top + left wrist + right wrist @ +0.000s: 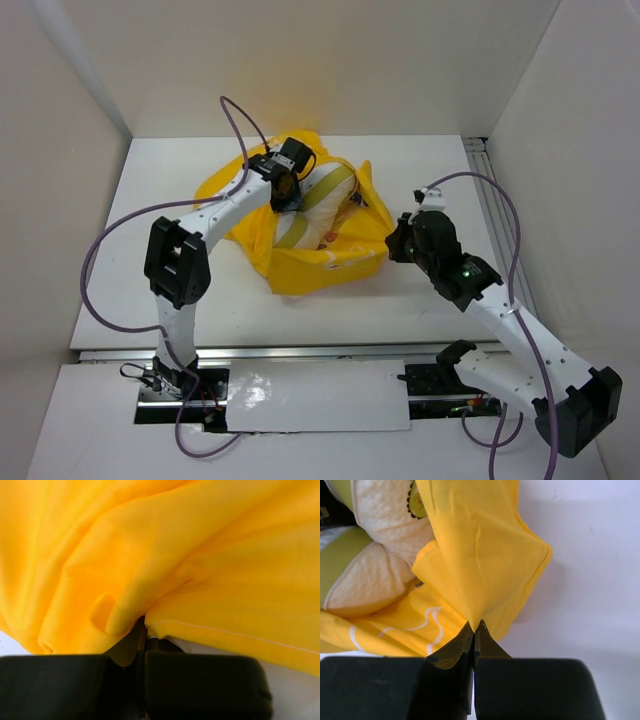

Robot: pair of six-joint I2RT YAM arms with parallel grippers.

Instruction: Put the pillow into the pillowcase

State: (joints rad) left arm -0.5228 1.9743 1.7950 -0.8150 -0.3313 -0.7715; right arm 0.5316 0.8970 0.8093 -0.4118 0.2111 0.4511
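Observation:
The yellow pillowcase (pixel 300 255) lies crumpled at the table's middle with the white pillow (pixel 318 205) partly inside it, its yellow-green strip showing. My left gripper (pixel 287 190) is shut on a fold of the pillowcase (pixel 200 570) at its rim, next to the pillow. My right gripper (pixel 393 240) is shut on the pillowcase's right edge (pixel 485 560). In the right wrist view the pillow (pixel 375 575) shows at the upper left, beside the pinched fabric. The fingertips (pixel 465 635) meet on the cloth.
White walls enclose the table (pixel 150 290) at the left, back and right. A metal rail (pixel 495 220) runs along the right side. Purple cables arc from both arms.

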